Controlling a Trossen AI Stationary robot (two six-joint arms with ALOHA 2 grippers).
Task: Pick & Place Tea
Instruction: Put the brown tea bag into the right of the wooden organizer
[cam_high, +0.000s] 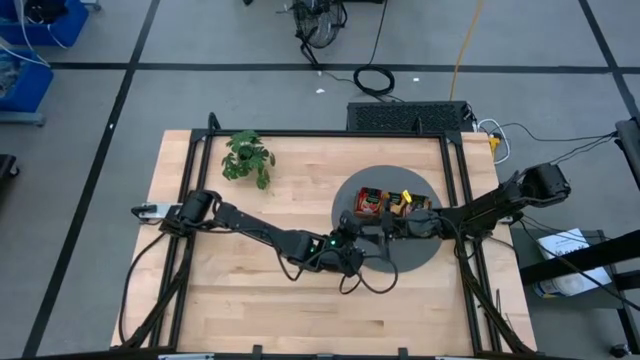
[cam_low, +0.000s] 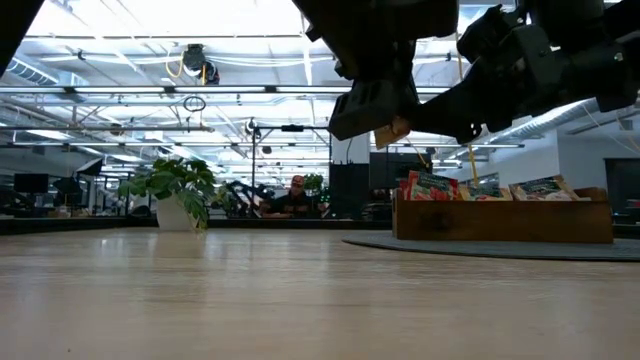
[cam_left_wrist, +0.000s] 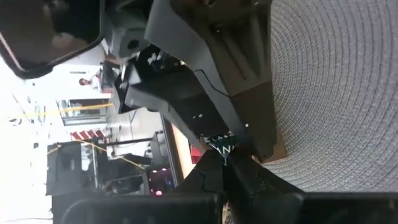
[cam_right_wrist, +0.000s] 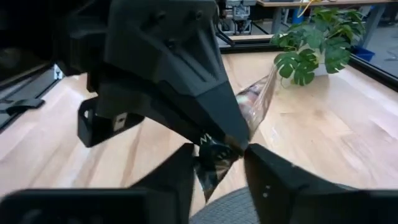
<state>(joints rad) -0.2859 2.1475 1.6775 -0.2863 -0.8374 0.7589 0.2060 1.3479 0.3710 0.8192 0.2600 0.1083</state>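
Observation:
My left gripper (cam_right_wrist: 239, 142) is shut on one tea sachet (cam_right_wrist: 256, 102), held in the air over the near left rim of the grey round mat (cam_high: 425, 255). My right gripper (cam_right_wrist: 217, 177) faces it from the table's right. Its two fingers stand close on either side of the sachet's lower end (cam_right_wrist: 214, 163), with a gap between them. In the low view the sachet (cam_low: 392, 132) shows as a small tan tab between the two dark grippers. More sachets stand in the brown wooden tray (cam_high: 392, 203) on the mat. My left gripper pinches the sachet between its two fingertips (cam_right_wrist: 231, 134), about midway along it, coming from the table's left and slanting slightly down. The sachet is lifted clear and stands edge-on and tilted, one end sticking out above the fingertips, the other below. Whether my right gripper touches the sachet's lower end, I cannot tell.
A small potted green plant (cam_high: 248, 157) stands at the table's far left. The tray (cam_low: 500, 212) sits just beyond the two grippers. Bare wooden tabletop (cam_high: 250, 290) lies to the near left. A person (cam_low: 296, 198) sits in the room beyond the table.

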